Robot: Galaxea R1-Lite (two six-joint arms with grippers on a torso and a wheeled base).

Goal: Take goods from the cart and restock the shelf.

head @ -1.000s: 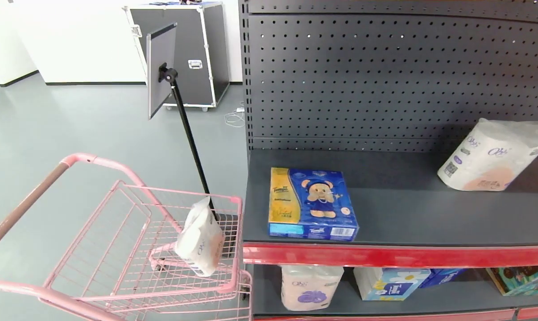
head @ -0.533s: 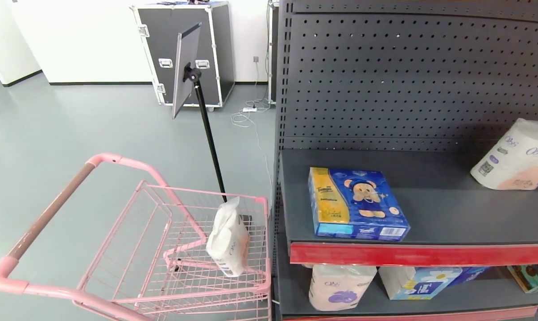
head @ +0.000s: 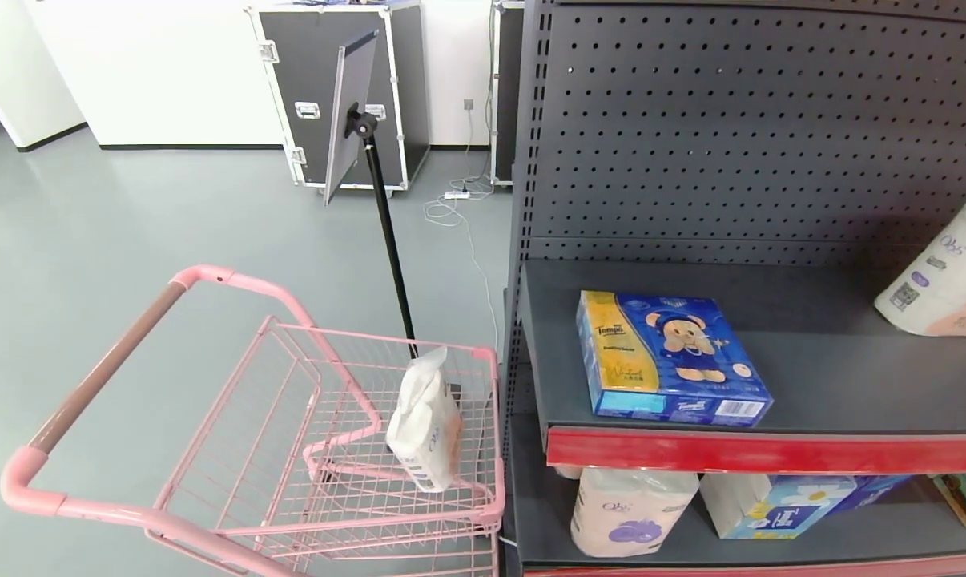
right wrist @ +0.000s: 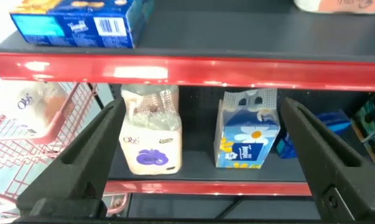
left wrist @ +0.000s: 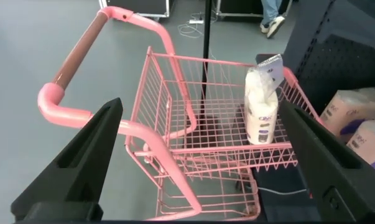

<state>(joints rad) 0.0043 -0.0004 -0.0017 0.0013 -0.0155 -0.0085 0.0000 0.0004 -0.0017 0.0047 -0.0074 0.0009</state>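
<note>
A pink wire cart [head: 211,276] stands left of the dark shelf [head: 771,450]. One white tissue pack [head: 425,421] stands upright in its basket, against the wall nearest the shelf. My left gripper [left wrist: 199,106] hangs open above the cart, with the pack [left wrist: 262,106] between and beyond its fingers. My right gripper [right wrist: 203,102] is open in front of the shelf's red edge [right wrist: 175,65], about level with the upper board. A blue tissue box [head: 667,357] lies near the front of the upper board, and a white roll pack [head: 939,280] lies at its right.
On the lower board stand a white pack with purple print [right wrist: 151,134] and a blue-and-white tissue box [right wrist: 246,134]. A black stand with a panel [head: 387,224] rises just behind the cart. A black flight case [head: 331,88] and floor cables [head: 451,208] lie farther back.
The whole head view has shifted, so cart and shelf sit farther right in the picture: the camera moved. The goods keep their places in the cart and on the shelf.
</note>
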